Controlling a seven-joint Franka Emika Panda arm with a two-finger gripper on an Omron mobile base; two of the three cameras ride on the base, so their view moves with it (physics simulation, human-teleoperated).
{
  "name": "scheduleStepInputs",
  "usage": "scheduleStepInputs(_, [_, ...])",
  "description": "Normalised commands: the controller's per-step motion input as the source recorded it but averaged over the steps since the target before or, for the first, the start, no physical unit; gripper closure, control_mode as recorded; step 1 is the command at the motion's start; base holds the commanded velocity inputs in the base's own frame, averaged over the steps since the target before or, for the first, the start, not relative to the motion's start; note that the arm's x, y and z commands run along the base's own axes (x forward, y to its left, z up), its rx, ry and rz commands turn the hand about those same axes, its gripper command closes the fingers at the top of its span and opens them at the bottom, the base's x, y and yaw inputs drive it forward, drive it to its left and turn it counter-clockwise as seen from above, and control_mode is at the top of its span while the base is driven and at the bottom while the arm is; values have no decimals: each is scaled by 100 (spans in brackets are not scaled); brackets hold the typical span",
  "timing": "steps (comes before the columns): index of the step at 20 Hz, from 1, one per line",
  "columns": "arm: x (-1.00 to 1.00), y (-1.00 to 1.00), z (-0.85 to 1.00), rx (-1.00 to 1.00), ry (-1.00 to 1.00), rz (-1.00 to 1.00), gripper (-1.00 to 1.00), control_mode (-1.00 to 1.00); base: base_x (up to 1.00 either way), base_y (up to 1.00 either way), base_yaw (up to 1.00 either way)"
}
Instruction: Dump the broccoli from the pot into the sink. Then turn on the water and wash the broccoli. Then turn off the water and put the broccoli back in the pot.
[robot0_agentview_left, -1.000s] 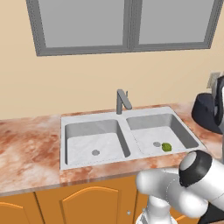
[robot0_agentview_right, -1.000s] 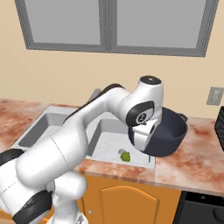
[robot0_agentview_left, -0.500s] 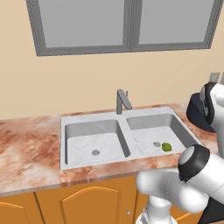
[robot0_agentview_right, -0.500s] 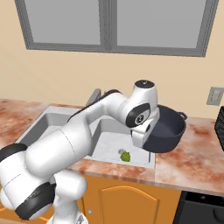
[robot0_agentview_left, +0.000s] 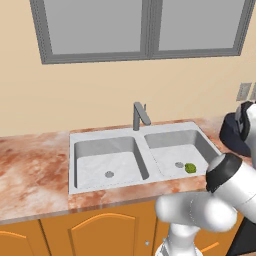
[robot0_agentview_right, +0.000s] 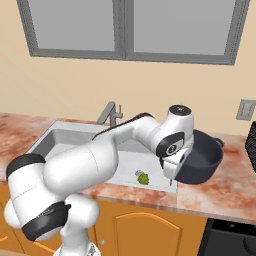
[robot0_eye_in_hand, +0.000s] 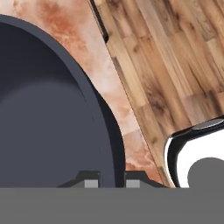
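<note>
Marbled grey stone forms the sink in the left base view, two basins side by side with the angular faucet standing behind the divider, its spout reaching out toward the front. In the right-hand basin the broccoli lies on the floor, just beside the round drain, a lumpy floret with no long axis that I can make out. At the right edge the pot sits over the counter, its dark side partly hidden by my own arm.

From the right base view, my gripper reaches down at the near rim of the pot, which stands roughly level over the counter just right of the sink, mouth facing up, one loop handle sticking out to the right. The broccoli rests in the nearer basin, close to the front wall, well apart from the pot. The faucet is behind my arm's elbow.

Through the hand view, my two fingertips are pressed onto the pot's rim, one on each side of the wall, so I am pinching it. The navy wall curves away from them, with a strip of counter and wooden floor beyond.
</note>
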Motion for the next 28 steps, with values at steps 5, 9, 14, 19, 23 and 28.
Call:
scheduleStepInputs(5, [6,-3,-29,2,0,0,100,-100,0,0,0])
scheduleStepInputs(9, [21,0,-39,0,0,0,100,-100,0,0,0])
scheduleStepInputs(14, [26,-11,-41,0,0,-3,100,-100,0,0,0])
scheduleStepInputs(19, [27,-15,-37,0,-2,-7,100,-100,0,0,0])
scheduleStepInputs(23, [30,-17,-23,0,-2,-7,100,-100,0,0,0])
scheduleStepInputs(28, [28,-30,-13,0,-3,-7,100,-100,0,0,0])
